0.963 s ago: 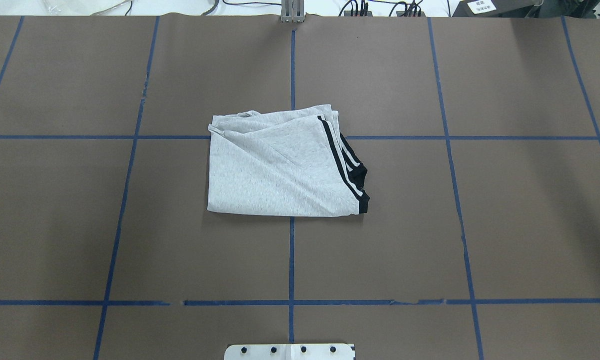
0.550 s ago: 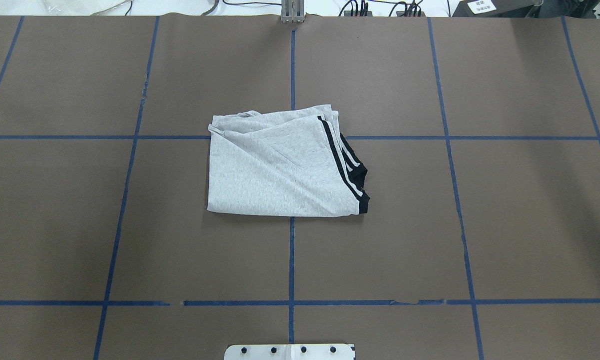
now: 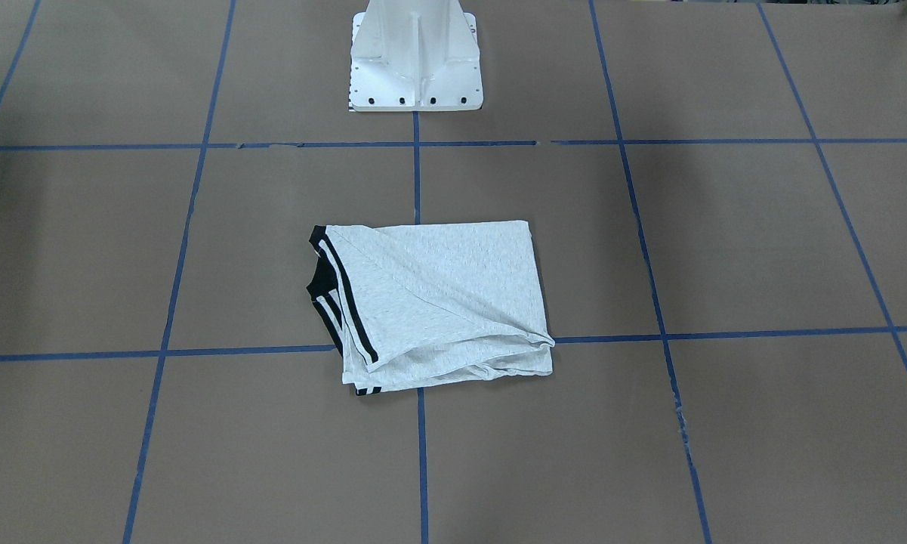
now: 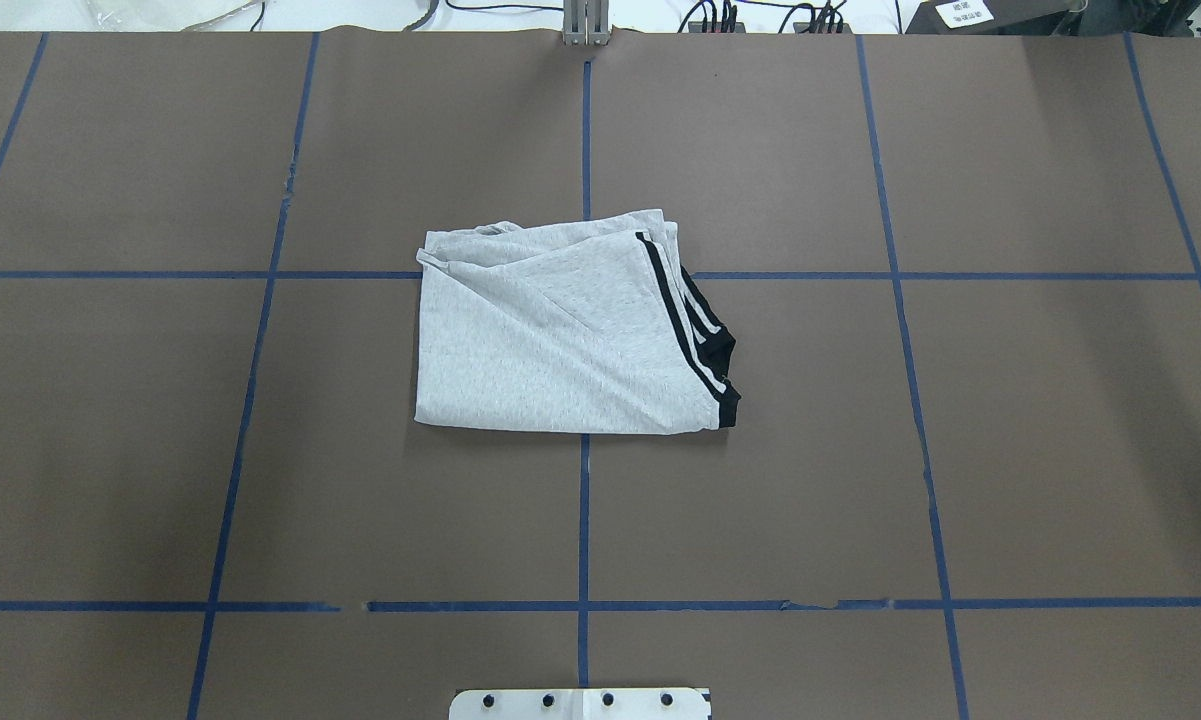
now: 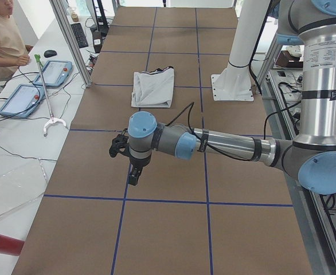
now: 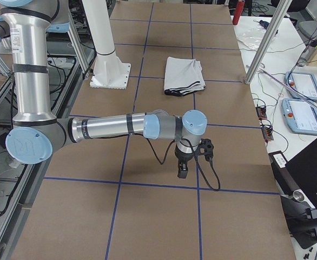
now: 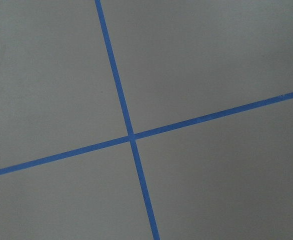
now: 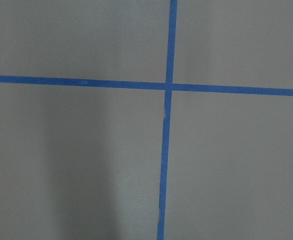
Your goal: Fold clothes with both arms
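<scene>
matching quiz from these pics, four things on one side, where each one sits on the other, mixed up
1 light grey folded T-shirt with black-striped trim
2 white metal pedestal base
3 blue tape lines
4 black left gripper

A gridding the brown table cover
B in the air, apart from the T-shirt
C lying in the middle
D at the robot's edge

Pairs: 1-C, 2-D, 3-A, 4-B

Left arm [image 5: 231, 146] stretched level, left claw [image 5: 133, 177] pointing down; right arm [image 6: 104, 128], right claw [image 6: 183, 172] likewise; openness unclear.

Blue-taped brown table [image 4: 760, 480], white pedestal [image 3: 415, 60] — 2 tablets [image 5: 52, 73], perhaps pendants.
</scene>
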Robot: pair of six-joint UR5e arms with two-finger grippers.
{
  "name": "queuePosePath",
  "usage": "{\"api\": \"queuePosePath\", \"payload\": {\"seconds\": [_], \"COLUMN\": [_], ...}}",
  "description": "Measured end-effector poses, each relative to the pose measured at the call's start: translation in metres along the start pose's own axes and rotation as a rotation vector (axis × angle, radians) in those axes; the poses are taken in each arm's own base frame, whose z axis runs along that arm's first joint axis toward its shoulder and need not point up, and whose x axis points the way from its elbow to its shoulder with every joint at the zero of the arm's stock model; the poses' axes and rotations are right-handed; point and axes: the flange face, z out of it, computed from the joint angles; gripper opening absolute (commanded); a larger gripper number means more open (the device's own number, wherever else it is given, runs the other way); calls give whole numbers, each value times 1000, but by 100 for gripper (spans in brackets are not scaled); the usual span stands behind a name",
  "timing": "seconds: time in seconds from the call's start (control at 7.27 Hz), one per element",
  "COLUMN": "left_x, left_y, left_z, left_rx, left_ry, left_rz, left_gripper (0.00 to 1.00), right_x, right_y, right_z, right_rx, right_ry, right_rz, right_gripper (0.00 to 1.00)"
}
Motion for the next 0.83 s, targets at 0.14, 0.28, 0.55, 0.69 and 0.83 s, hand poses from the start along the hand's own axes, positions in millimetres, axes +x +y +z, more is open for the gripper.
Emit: {"api": "queuePosePath", "payload": {"seconds": [0.14,0.28,0.55,0.69,0.83], "left_x": [-3,-4,-5,-5,-4], "left_y": [2,3,3,2,1], "left_z": [4,5,6,5,5], "left_rx": [-10,-14,-14,-13,-11], "left_ry": [20,29,33,32,32], "left_rz": [-14,-20,-21,-20,-18], "left_gripper": [100,100,100,100,100], "right_x": [0,0,-1,-2,-3], "right_y": [0,0,0,0,0], "right_z": [0,0,-2,-2,-3], "right_rx": [0,1,4,6,7], "right_ry": [0,0,-1,-1,-1], "right_rz": [0,-1,-4,-5,-7], "right_gripper": [100,100,100,100,100]}}
